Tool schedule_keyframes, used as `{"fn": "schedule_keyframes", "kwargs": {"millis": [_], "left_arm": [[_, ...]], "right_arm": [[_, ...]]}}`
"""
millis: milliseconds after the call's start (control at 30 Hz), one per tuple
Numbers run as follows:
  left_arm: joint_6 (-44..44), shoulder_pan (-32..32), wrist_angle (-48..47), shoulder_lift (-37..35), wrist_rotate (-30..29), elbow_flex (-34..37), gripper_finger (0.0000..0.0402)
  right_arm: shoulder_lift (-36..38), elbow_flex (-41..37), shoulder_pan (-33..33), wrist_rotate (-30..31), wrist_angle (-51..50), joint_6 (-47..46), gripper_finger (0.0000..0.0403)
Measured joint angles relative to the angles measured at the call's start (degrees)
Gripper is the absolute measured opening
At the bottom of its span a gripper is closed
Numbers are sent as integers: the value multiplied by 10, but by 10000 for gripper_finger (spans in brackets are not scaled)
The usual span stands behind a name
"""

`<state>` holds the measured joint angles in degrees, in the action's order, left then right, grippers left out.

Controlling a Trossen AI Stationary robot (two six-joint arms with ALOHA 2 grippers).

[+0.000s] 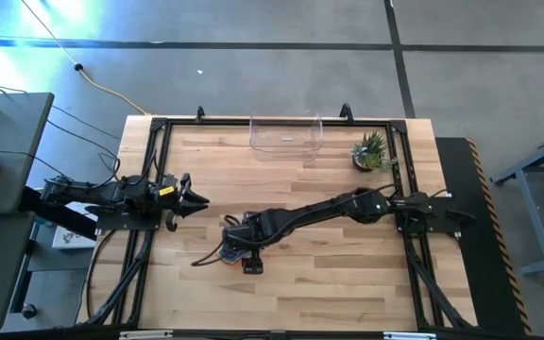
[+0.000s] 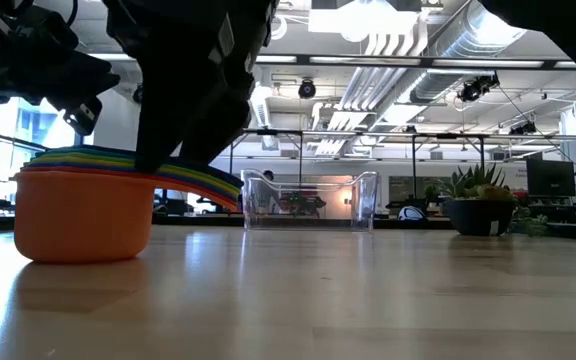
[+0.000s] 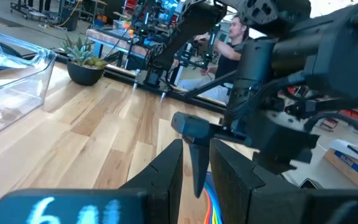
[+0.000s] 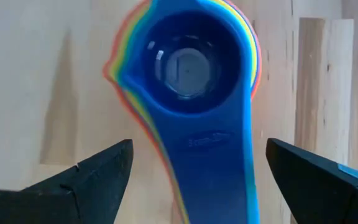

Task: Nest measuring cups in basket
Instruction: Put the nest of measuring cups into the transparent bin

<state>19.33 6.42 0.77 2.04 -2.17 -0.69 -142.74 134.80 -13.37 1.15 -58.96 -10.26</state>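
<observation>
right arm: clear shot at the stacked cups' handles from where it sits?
Probably yes. The right gripper hangs over the nested measuring cups with its fingers spread wide on either side of the fanned handles, and nothing lies between them. The left gripper waits apart at the table's left edge.

The high view looks straight down on the whole table from well above. The low view sits at table-top level, close behind the nested measuring cups, facing across to the basket and the potted plant at the far edge. The left wrist view looks over the boards at the same basket and plant. The right wrist view points steeply down, very near the cups, which the low view shares
</observation>
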Motion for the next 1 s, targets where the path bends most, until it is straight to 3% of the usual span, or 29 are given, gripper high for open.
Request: {"fn": "schedule_keyframes", "kwargs": {"millis": [233, 633, 800, 1000], "left_arm": [[0, 0, 0, 0, 0, 0, 71], [0, 0, 0, 0, 0, 0, 71], [0, 0, 0, 0, 0, 0, 71], [0, 0, 0, 0, 0, 0, 71]], "right_arm": [[-15, 0, 1, 19, 2, -2, 354], [-27, 0, 0, 19, 3, -3, 300], [-27, 0, 0, 23, 2, -4, 258], [-27, 0, 4, 20, 4, -29, 181]]}}
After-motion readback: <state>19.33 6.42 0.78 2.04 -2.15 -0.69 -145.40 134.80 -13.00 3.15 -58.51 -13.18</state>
